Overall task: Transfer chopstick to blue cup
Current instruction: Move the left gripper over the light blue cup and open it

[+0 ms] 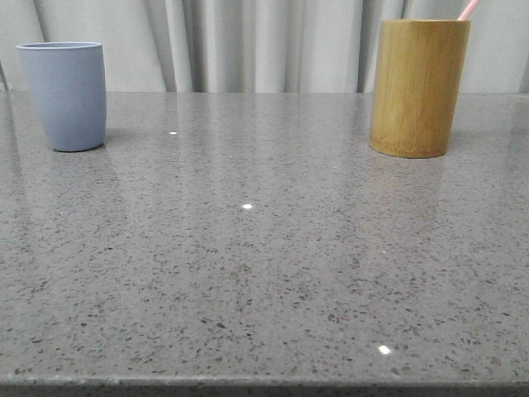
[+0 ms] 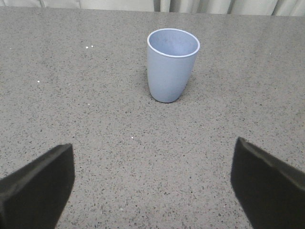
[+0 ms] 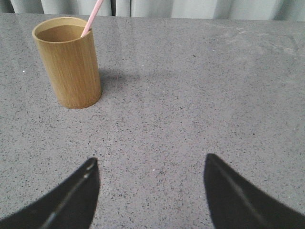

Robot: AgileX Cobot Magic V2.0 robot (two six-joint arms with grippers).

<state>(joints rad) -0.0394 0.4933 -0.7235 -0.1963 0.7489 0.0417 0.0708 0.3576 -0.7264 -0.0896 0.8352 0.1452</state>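
Speckled grey stone tabletop [image 1: 264,273] runs back to pale curtains [image 1: 248,41]. Both grippers – left [image 2: 152,183], right [image 3: 150,191] – gape, unladen. Chopstick [image 3: 92,18] stands in the bamboo cylinder [image 1: 418,87], well apart from the blue cup [image 1: 64,95].

Blue cup [image 1: 64,95]: matte pale periwinkle. Chopstick [image 1: 469,9]: pale pink. Bamboo cylinder [image 1: 418,87]: tan, fine vertical grain. Tabletop [image 1: 264,273]: grey, dark speckles. My gripper fingers [image 2: 38,188]: black. Curtain [image 1: 248,41]: light grey.

Low front camera facing curtain [image 1: 248,41], wrist cameras angled down — table [image 1: 264,273] shared
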